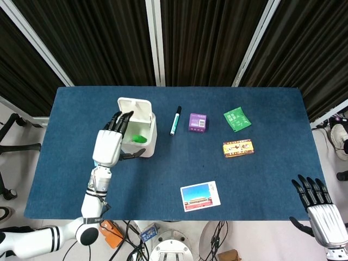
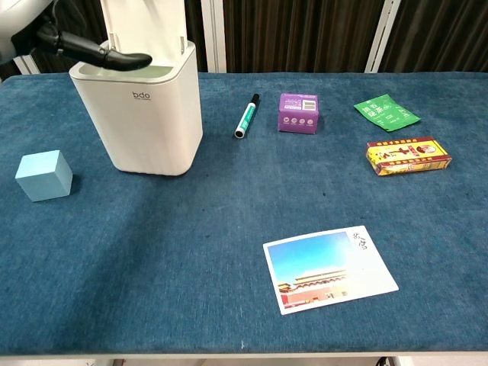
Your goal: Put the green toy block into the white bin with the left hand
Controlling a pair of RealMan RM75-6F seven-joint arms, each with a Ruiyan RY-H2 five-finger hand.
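The blue-clothed surface (image 1: 261, 179) before me carries my white bin (image 1: 142, 142) at far left, lid up, with a pale blue cube (image 2: 44, 174) near it on the left. Right of the bin lie a green marker (image 1: 175, 120), a purple box (image 1: 197, 121) and a green packet (image 1: 237, 119) in a far row. A red-and-yellow box (image 1: 238, 148) lies nearer on the right; a postcard (image 1: 200, 196) lies nearest, mid-surface.
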